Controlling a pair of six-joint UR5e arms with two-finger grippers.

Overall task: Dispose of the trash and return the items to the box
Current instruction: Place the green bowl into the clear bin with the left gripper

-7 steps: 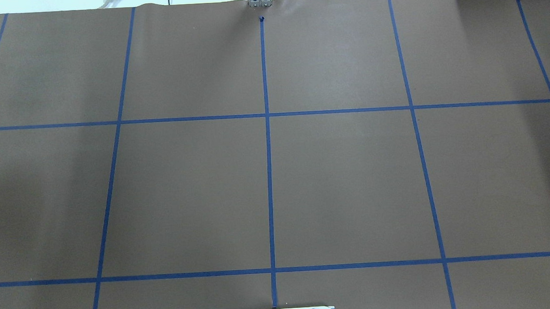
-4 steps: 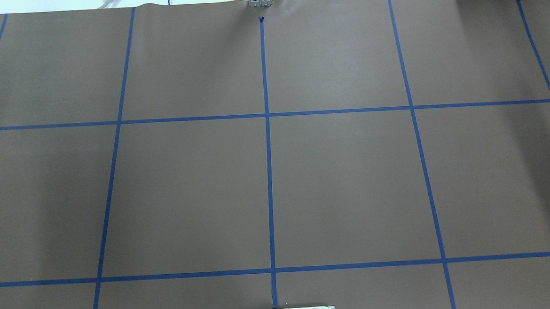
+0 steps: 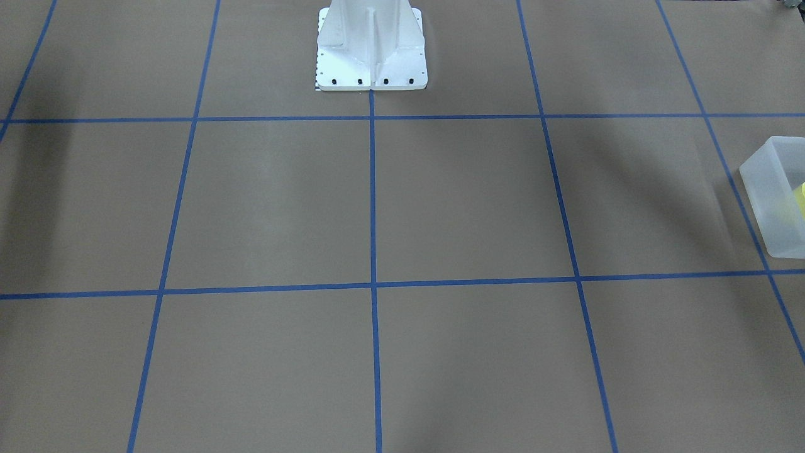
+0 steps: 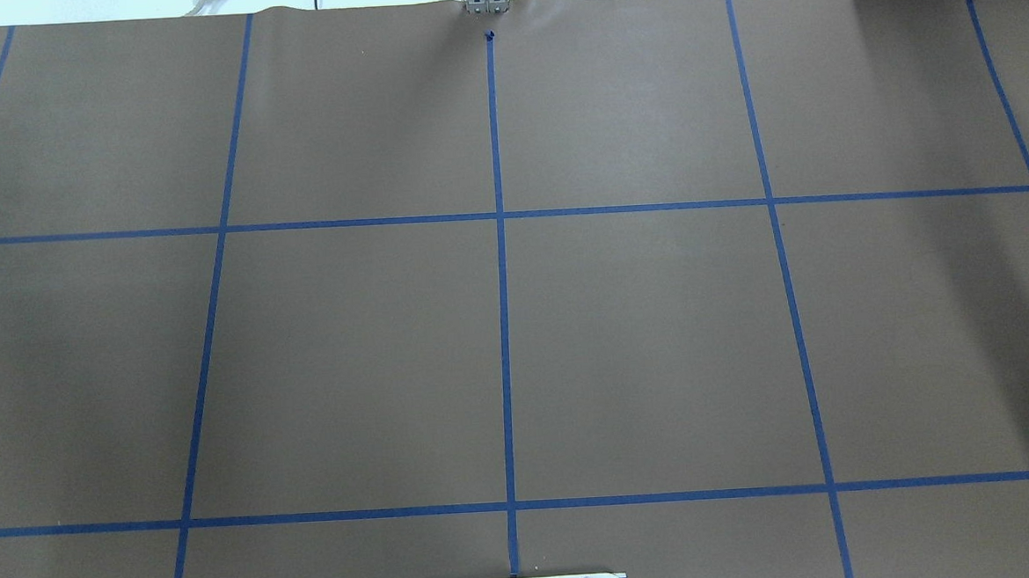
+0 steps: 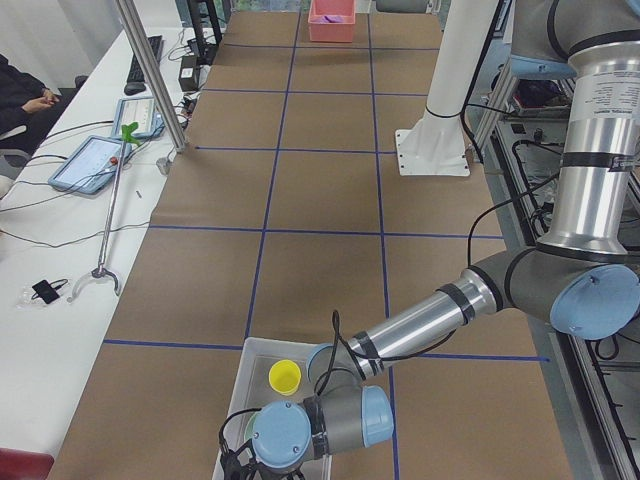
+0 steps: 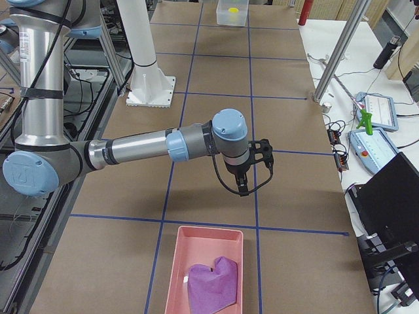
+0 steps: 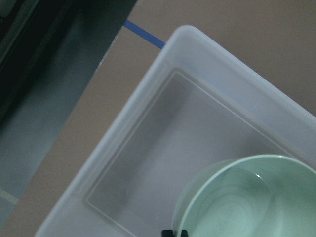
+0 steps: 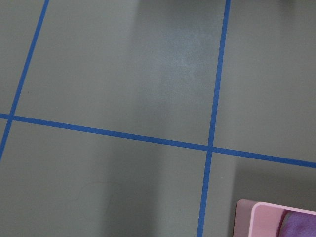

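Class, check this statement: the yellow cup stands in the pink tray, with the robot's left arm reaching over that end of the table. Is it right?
Not quite. The yellow cup stands in the translucent white bin, not the pink tray, which holds a purple wad. The exterior left view shows it. The left arm does reach over that end of the table.

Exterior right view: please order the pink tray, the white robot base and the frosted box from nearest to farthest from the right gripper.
From the right gripper:
1. Pink tray, near end.
2. White robot base, middle, robot's side.
3. Frosted box, far end.
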